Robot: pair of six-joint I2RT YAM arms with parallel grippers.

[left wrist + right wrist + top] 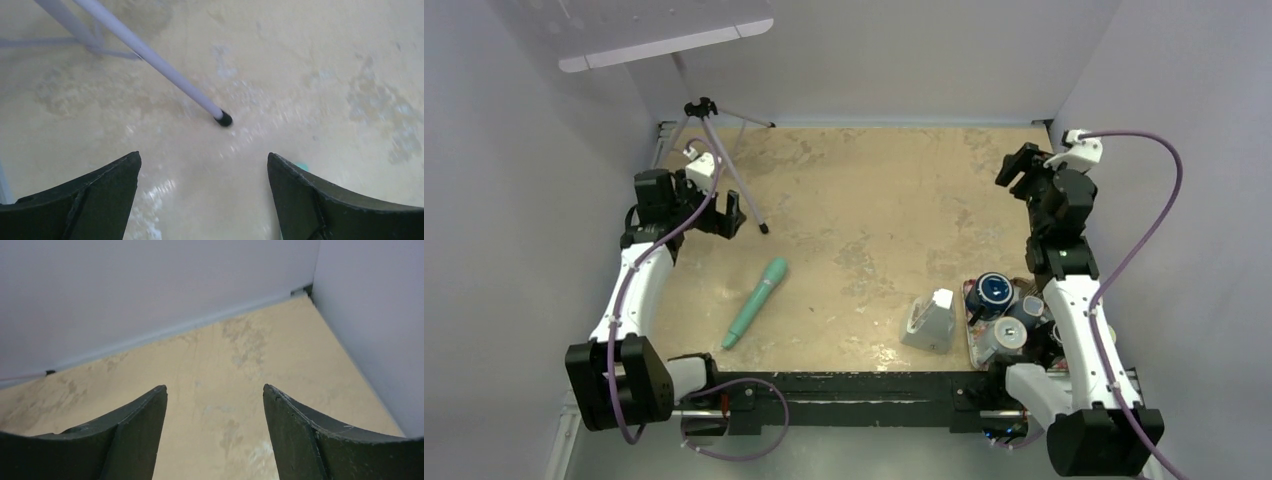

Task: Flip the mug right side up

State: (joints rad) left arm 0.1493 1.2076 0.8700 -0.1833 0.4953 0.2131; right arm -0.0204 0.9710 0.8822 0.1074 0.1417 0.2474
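Observation:
A dark blue mug [994,290] stands among other cups on a tray [972,340] at the near right of the table, beside the right arm's base. Its top shows a round blue face; I cannot tell whether that is its base or its mouth. My left gripper [727,215] is open and empty at the far left, close to a tripod foot, and far from the mug. In the left wrist view the left gripper [204,156] holds nothing. My right gripper [1016,168] is open and empty at the far right, well beyond the mug. The right wrist view shows the right gripper [214,387] over bare table near the back corner.
A small tripod [709,130] stands at the back left; one leg's black foot [225,119] lies just ahead of my left fingers. A teal handle-shaped object [756,302] lies left of centre. A grey-white wedge-shaped object [932,322] stands beside the tray. Walls enclose three sides.

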